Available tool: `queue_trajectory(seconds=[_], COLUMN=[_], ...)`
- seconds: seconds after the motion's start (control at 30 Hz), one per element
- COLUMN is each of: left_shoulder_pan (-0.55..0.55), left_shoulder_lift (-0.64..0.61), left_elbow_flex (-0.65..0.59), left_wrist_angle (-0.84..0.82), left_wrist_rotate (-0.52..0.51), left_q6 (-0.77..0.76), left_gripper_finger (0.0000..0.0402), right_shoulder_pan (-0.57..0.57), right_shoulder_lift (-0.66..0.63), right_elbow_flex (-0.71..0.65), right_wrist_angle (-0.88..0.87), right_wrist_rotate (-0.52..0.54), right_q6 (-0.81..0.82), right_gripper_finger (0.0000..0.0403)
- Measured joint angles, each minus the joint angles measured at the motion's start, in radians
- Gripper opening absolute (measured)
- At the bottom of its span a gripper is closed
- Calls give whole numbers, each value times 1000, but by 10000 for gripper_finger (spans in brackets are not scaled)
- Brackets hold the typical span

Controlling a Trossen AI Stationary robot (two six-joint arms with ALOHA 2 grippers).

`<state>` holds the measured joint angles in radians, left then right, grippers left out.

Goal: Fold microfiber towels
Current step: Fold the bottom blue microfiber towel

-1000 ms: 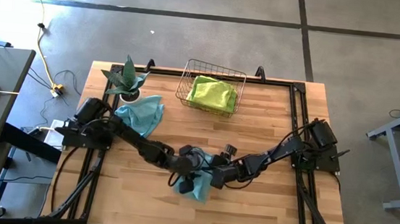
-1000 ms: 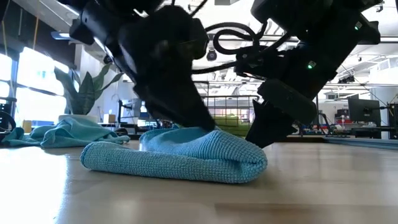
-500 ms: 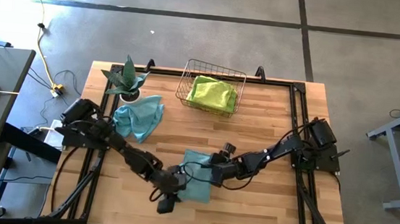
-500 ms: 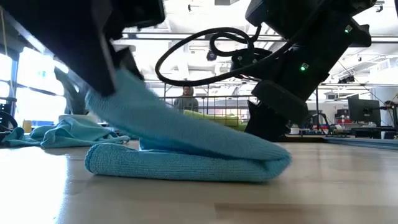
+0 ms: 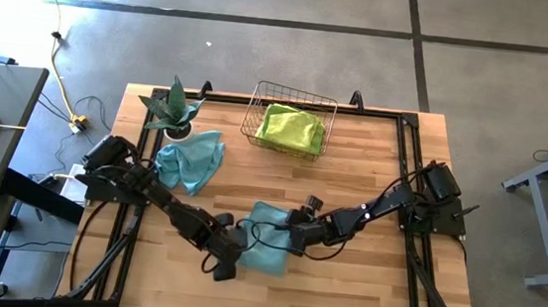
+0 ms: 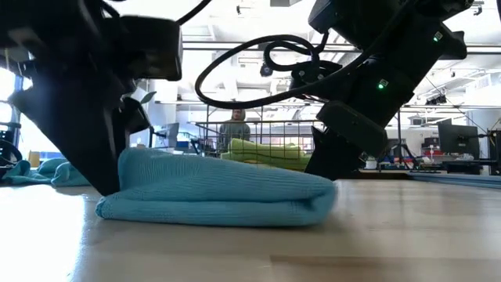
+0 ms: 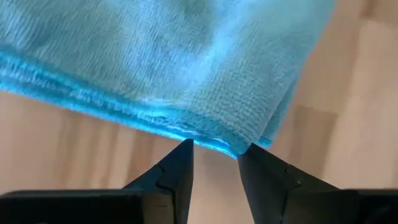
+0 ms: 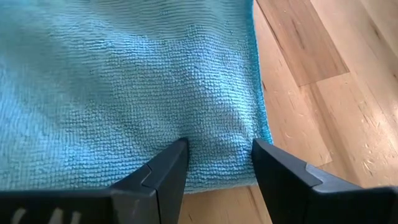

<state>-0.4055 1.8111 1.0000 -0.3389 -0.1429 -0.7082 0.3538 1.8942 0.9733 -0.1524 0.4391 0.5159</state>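
A teal towel (image 5: 266, 247) lies folded in layers on the wooden table near its middle front; it also shows in the low view (image 6: 219, 200). My left gripper (image 5: 225, 262) is open at the towel's left near edge (image 7: 205, 134), low over the table. My right gripper (image 5: 294, 237) is open with its fingertips down on the towel's right part (image 8: 217, 124). A second teal towel (image 5: 192, 158) lies crumpled at the far left. A lime green towel (image 5: 291, 130) lies in the wire basket (image 5: 258, 107). My left gripper (image 7: 214, 155) has its open fingertips (image 7: 181, 155) right at the towel's hemmed edge; I cannot tell whether they touch it. My right gripper (image 8: 217, 149) presses its open fingertips (image 8: 177, 152) down on the towel's top layer close to its right edge (image 8: 258, 118), slanting down from the table's right. The towel's left part stands raised off the table at my left gripper.
A spiky green potted plant (image 5: 171, 110) stands at the far left corner beside the crumpled towel. The wire basket stands at the far middle. Bare wood (image 5: 342, 289) lies along the near edge and on the right. A person (image 6: 235, 125) shows far behind the table.
My left gripper has drawn the towel's upper layer toward the table's near left, first lifted, then lowered it. The towel, folded in layers a second ago, still lies folded at about the same size. My right gripper has stayed on the towel's right part.
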Motion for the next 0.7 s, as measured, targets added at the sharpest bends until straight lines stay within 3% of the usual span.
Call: queue_trajectory(seconds=[0.33, 0.5, 0.7], left_shoulder_pan=[-1, 0, 8], left_shoulder_lift=[-3, -3, -2], left_elbow_flex=[2, 3, 6], left_wrist_angle=[-209, -223, -212], left_wrist_rotate=[-117, -112, -92], left_q6=[4, 44, 54], left_gripper_finger=[115, 115, 115], right_shoulder_pan=[30, 54, 80], right_shoulder_lift=[-46, -66, -66], right_elbow_flex=[66, 94, 109], right_wrist_angle=[-69, -151, -123], right_wrist_rotate=[-34, -38, -32], right_q6=[-117, -124, -96], right_gripper_finger=[176, 176, 176])
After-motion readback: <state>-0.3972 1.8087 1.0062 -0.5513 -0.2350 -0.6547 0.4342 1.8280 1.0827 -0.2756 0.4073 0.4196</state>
